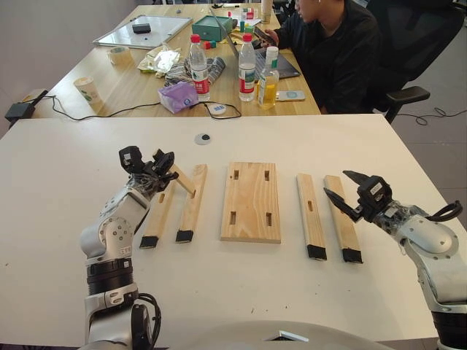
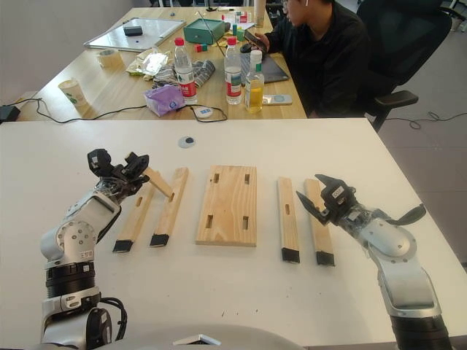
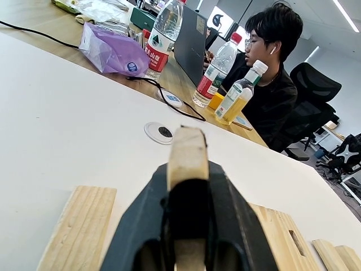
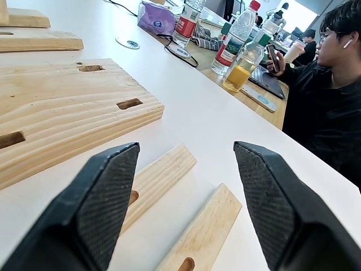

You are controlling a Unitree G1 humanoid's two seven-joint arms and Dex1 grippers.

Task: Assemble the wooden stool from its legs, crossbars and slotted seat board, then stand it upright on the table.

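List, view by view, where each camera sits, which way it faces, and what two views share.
Left eye: on the head, looking forward and down at the table; left gripper and right gripper show.
Right eye: beside it, same scene.
Left wrist: behind the left gripper, looking along its crossbar toward the desk.
Right wrist: behind the open right gripper, over two legs.
Shared: both wrist views catch the seat board.

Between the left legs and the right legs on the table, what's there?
The slotted seat board, lying flat, with a strip of bare table separating it from the left legs and the right legs. Both eye views show this.
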